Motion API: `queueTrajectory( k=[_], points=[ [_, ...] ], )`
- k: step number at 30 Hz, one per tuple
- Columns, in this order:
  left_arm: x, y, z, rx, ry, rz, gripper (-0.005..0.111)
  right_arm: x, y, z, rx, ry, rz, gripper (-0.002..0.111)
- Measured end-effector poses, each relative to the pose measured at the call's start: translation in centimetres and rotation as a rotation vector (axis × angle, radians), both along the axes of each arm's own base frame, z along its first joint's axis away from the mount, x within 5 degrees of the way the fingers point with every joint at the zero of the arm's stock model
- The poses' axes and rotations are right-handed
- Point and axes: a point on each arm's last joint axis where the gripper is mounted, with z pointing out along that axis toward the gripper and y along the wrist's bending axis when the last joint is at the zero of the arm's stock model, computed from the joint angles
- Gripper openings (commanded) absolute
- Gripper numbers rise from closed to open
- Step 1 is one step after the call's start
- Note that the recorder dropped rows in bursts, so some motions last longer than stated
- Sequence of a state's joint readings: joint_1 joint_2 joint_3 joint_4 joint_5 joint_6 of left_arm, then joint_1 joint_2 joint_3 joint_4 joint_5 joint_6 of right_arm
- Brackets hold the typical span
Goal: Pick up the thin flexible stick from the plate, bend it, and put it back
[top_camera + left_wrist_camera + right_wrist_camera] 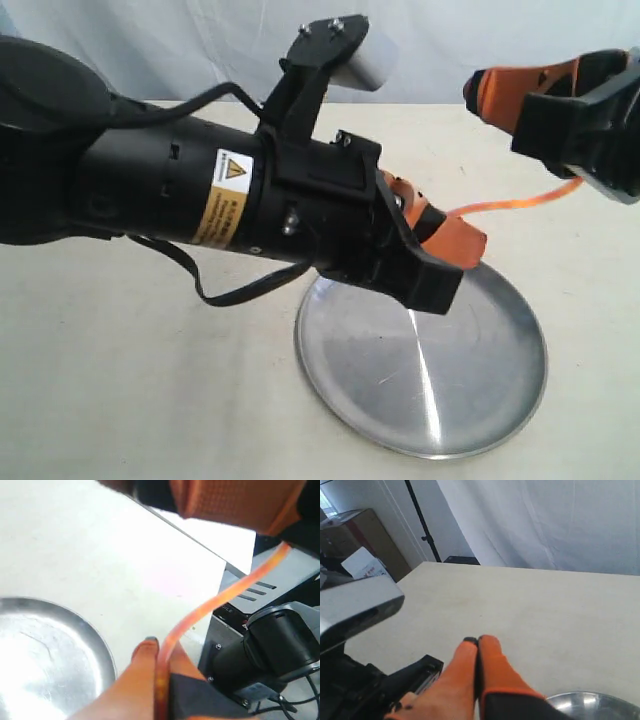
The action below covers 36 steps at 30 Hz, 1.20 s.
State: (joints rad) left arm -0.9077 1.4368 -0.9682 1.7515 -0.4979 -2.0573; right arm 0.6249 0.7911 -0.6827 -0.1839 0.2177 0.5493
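The thin flexible stick point(510, 205) hangs in the air above the plate point(480, 420), bowed in a shallow arc between my two grippers. My left gripper point(460, 262) is shut on one end; in the left wrist view the stick point(210, 605) comes out from between its fingertips point(150, 647) and curves up to the right gripper's orange pad point(235, 500). My right gripper point(478, 92) is higher and to the right, shut point(478, 641), and the stick's other end runs in under its fingers. The stick is hidden in the right wrist view. The plate point(45, 660) holds nothing.
The left arm's thick black body point(150, 190) and its white camera point(365, 60) fill the left of the exterior view. A table edge with black robot hardware point(270, 645) lies beyond it. Behind are a white curtain point(545, 520), a black pole point(422, 522) and cardboard boxes point(365, 545).
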Motion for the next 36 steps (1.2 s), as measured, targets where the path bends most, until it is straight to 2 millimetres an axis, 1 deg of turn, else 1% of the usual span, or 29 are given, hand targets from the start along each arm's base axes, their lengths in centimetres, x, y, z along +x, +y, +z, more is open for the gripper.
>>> queueTrajectory(
  k=[1, 3, 8, 11, 15, 17, 20, 23, 27, 32, 36],
  points=[
    [-0.1, -0.2, -0.6, 0.007, 0.041, -0.016, 0.0, 0.1, 0.1, -0.3, -0.023, 0.006, 0.001, -0.001],
    [-0.6, -0.5, -1.3, 0.014, 0.1, -0.075, 0.0, 0.5, 0.2, -0.7, -0.061, 0.005, 0.001, -0.001],
    [-1.3, -0.4, -1.2, -0.005, 0.161, -0.138, 0.0, 1.5, 0.8, -1.6, -0.148, 0.011, 0.006, -0.001],
    [-1.5, -0.1, -0.6, -0.009, 0.133, -0.146, 0.0, 2.3, 1.3, -2.4, -0.185, 0.047, 0.006, -0.001],
    [-1.4, 0.2, 1.7, -0.039, 0.028, -0.136, 0.0, 2.7, 1.5, -3.1, -0.188, 0.116, -0.006, -0.001],
    [-1.2, 0.4, 2.6, -0.061, -0.009, -0.106, 0.0, 2.5, 1.4, -3.0, -0.156, 0.133, -0.012, -0.001],
    [-0.2, 0.9, 2.9, -0.065, -0.033, -0.049, 0.0, 1.8, 1.0, -2.2, -0.111, 0.109, -0.014, -0.001],
    [1.3, 1.2, 2.3, -0.047, -0.043, 0.031, 0.0, 0.7, 0.4, -0.8, -0.025, 0.059, -0.009, -0.001],
    [1.5, 0.7, 1.0, -0.033, 0.02, 0.013, 0.0, 0.0, 0.0, 0.0, 0.024, 0.02, -0.004, -0.001],
    [0.8, -0.4, -0.6, -0.03, 0.142, -0.091, 0.0, -0.2, -0.2, -0.1, -0.009, -0.007, -0.001, -0.001],
    [-0.5, -1.1, -0.9, -0.026, 0.185, -0.153, 0.0, 0.6, 0.3, -0.7, -0.075, -0.007, 0.003, -0.001]
  ],
)
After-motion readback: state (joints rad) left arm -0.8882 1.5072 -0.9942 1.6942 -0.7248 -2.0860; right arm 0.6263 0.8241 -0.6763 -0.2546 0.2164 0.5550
